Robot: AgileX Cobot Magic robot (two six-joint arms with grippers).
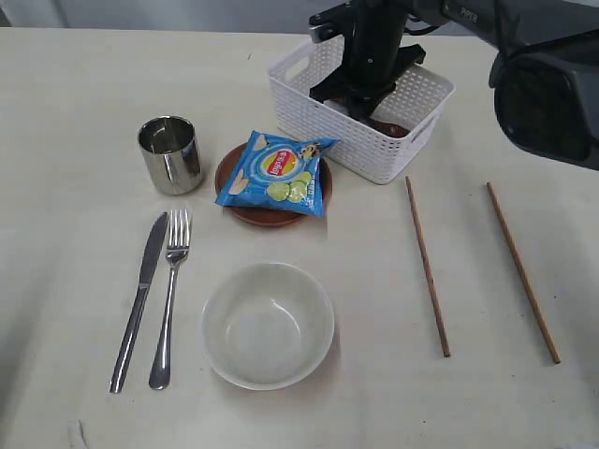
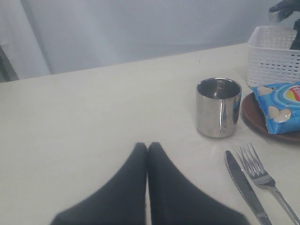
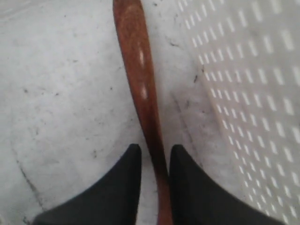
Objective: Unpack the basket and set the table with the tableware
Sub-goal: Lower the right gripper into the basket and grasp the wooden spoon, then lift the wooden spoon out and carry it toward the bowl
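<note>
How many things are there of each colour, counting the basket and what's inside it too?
Shiny silver: 3 (cup, knife, fork)
Reddish-brown: 2 (plate, spoon in the basket)
Wooden: 2 (chopsticks)
White: 2 (bowl, basket)
Blue: 1 (chip bag)
Total: 10

The blue chip bag (image 1: 274,173) carries a red-and-yellow Lay's logo (image 1: 280,166); it lies well apart from the right gripper (image 3: 154,149), outside the basket (image 1: 374,154). White lettering (image 1: 463,12) on the arm above that gripper is too small to read.
</note>
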